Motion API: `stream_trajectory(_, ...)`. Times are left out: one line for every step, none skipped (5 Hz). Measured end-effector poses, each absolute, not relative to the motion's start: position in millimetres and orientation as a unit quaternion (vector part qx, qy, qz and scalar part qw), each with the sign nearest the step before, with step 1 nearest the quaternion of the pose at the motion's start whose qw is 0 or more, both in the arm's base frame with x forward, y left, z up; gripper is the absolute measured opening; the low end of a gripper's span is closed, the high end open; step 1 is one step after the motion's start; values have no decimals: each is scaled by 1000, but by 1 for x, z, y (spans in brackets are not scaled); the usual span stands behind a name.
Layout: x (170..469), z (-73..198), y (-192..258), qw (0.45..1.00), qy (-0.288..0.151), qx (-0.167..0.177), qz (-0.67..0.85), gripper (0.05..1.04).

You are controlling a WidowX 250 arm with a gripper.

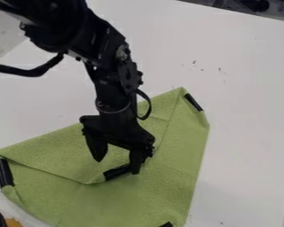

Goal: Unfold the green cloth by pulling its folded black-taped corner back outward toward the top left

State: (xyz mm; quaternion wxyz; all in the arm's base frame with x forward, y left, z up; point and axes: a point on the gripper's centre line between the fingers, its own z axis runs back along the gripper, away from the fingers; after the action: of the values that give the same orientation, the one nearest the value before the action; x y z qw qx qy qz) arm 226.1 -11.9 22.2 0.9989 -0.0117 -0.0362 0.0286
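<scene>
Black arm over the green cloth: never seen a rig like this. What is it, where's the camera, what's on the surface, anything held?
It's a robot arm with a two-finger gripper, reaching in from the upper left. The one picture comes from a fixed camera looking down at a slant.

On the white table lies a green cloth, one part folded over as a flap. Black strips sit at its corners: upper right, left, the bottom edge of the view, and the flap's tip.

The gripper hangs over the cloth, fingers apart, one right by the flap's strip. Nothing appears gripped between them; whether that finger touches the strip, I can't tell.
</scene>
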Motion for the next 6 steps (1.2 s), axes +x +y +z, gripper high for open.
stream_trajectory(227, 10, -11, 998, -45, -28, 35, 1001)
stream_trajectory(229, 7, -11, 997, -59, -34, 31, 964)
stream_trajectory(229, 6, -10, 997, -63, -30, 34, 683)
stream_trajectory(228, 6, -10, 997, -59, -28, 30, 435)
stream_trajectory(225, 8, -9, 998, -49, -18, 26, 247)
stream_trajectory(224, 17, -9, 999, -36, -3, 9, 103)
